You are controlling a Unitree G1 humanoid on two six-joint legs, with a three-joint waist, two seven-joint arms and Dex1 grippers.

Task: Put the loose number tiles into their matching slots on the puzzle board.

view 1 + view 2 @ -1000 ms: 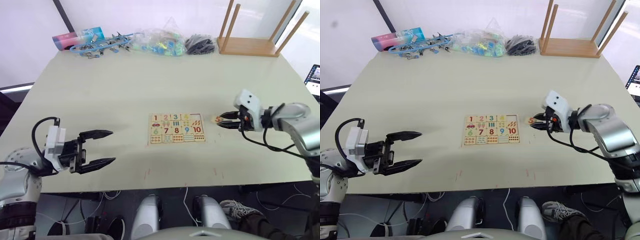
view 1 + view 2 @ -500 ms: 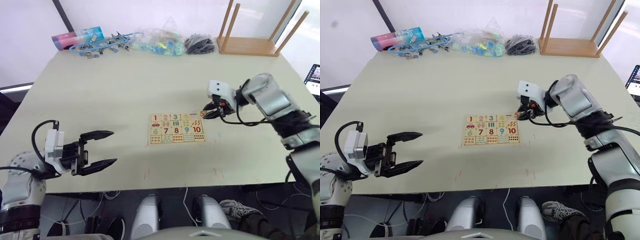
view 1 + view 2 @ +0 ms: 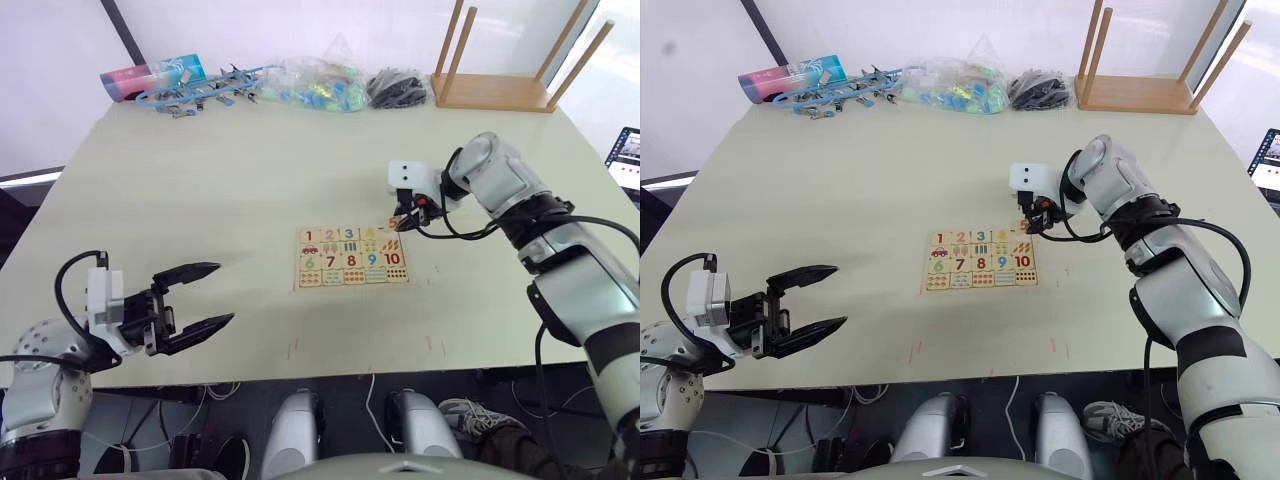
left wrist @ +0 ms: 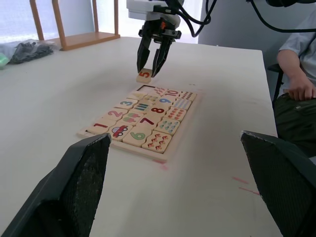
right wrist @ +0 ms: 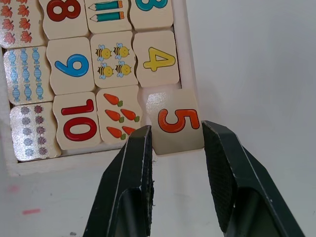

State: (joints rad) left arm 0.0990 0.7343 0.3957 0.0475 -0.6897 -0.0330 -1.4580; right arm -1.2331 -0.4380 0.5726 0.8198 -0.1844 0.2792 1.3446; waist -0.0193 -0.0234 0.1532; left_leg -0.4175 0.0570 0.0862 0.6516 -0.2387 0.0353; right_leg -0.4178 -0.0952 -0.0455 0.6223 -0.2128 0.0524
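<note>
Right gripper (image 5: 175, 148) jaws clamped on the 5 tile (image 5: 175, 123), hanging just above the last empty slot (image 4: 144, 89) at the puzzle board (image 3: 352, 257) corner, beside the 4.

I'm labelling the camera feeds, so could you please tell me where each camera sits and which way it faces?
Head stereo pair: looks forward and down over the table at the pale wooden puzzle board, both arms in view.
Left wrist: low over the table, faces the board between its open black fingers.
Right wrist: above the board's corner, fingers gripping the orange 5 tile.
All views share the board and that tile.
</note>
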